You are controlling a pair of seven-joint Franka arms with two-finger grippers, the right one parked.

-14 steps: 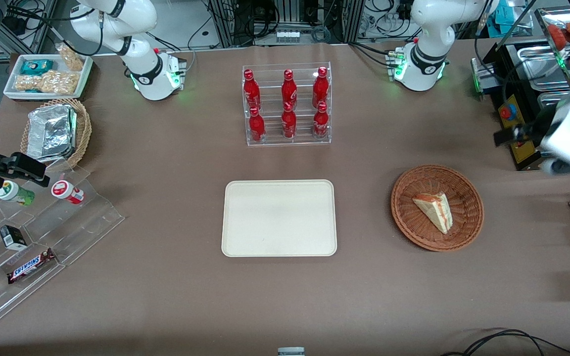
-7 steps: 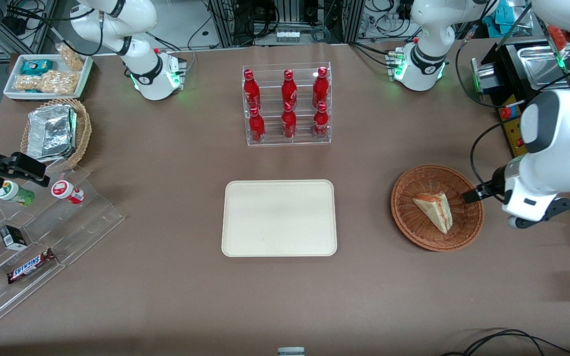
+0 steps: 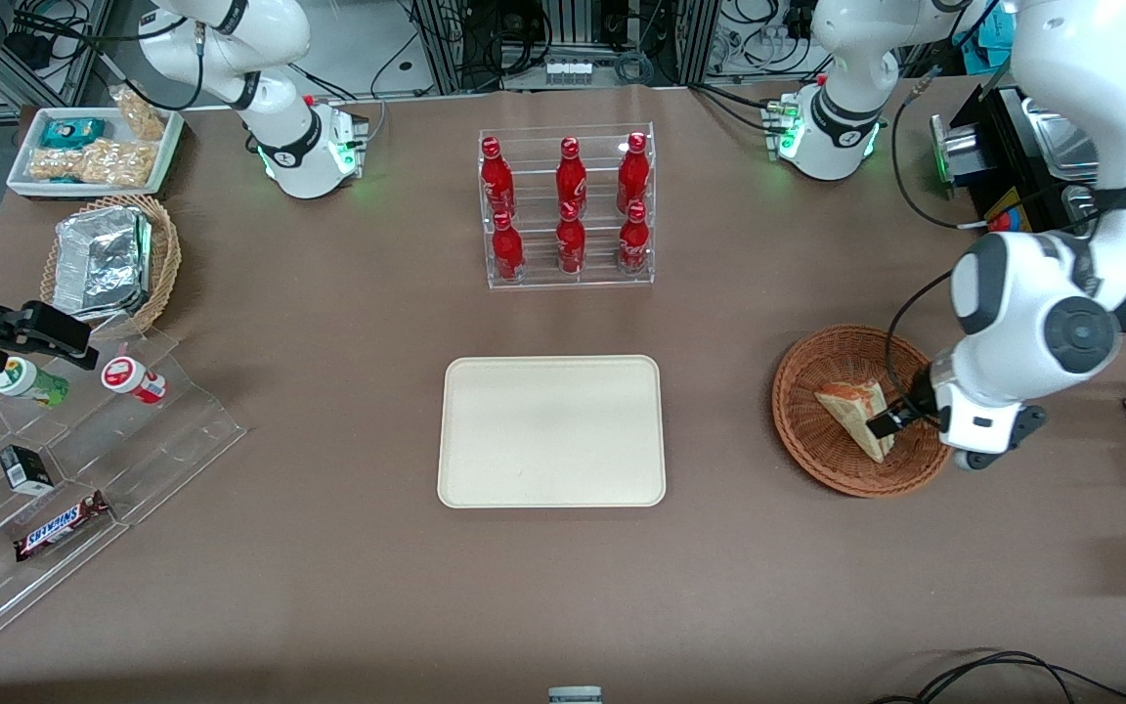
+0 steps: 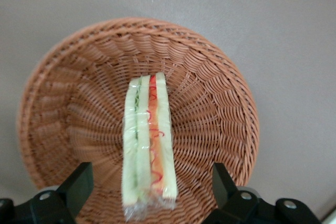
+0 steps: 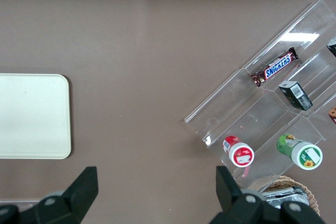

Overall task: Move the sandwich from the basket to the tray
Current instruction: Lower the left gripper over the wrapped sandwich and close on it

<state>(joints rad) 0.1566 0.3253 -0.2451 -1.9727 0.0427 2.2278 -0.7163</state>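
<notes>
Gripper [image 3: 890, 422] now over basket [image 3: 807, 445], fingers spread astride sandwich [image 3: 851, 411].

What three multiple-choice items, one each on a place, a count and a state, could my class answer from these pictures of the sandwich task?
1. Where does the sandwich lie?
A. In the basket
B. On the tray
C. On the bare table

2. How many red bottles stand in the clear rack?
A. Four
B. Six
C. Eight

3. How is the end effector set?
A. Shut on the sandwich
B. Open, a finger at either side of the sandwich
C. Open over the tray

Answers:
1. A: the wrapped wedge rests on the woven bottom, and nothing lies on the tray.
2. B: the front view shows two rows of three.
3. B: the wrist view shows both fingers spread apart, clear of the wrap, above the basket.
</notes>
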